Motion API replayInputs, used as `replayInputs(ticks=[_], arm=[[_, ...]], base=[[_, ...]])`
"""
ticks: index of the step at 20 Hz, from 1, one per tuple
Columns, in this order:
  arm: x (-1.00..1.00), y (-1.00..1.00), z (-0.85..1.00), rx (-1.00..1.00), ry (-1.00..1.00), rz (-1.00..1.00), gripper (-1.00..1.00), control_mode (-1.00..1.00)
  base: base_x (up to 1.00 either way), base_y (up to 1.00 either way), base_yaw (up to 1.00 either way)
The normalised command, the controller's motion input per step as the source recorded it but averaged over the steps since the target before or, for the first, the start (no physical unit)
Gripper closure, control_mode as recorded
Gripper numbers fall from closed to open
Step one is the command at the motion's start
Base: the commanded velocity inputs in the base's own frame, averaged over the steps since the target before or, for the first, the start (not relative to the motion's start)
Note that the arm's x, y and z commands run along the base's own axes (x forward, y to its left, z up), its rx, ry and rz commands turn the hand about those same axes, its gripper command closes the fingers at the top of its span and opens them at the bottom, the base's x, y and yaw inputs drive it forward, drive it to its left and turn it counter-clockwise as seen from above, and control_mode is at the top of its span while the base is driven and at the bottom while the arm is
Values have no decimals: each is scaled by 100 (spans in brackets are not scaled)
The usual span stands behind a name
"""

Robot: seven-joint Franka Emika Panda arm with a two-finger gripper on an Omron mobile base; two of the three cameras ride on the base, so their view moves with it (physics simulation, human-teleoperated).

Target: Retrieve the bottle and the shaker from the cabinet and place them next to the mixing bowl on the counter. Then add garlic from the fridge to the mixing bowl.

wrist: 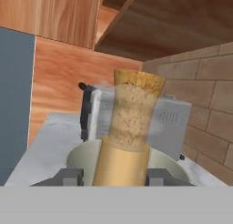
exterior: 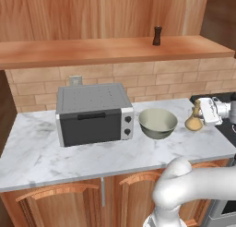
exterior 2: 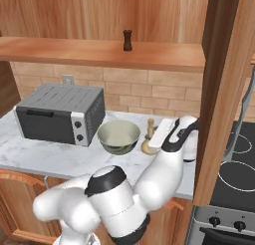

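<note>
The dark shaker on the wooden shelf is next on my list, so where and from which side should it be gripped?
Grip the small dark shaker around its narrow body, coming level from the open front of the wooden shelf. It stands upright and alone near the shelf's front edge, with the wall behind, so fingers fit on either side.

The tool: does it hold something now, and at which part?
Yes. The tool is closed on the tan bottle, its fingers on either side of the bottle's narrow neck, below the cork, beside the mixing bowl.
</note>
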Motion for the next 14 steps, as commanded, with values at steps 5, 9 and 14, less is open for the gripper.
replayInputs(ticks=[5,9,14], arm=[[53,-7,-19,7,0,5,100,-100],[55,-1,-19,5,-6,5,100,-100],[51,-1,-21,1,-15,4,100,-100]], base=[[0,0,0],[0,0,0],[0,0,0]])
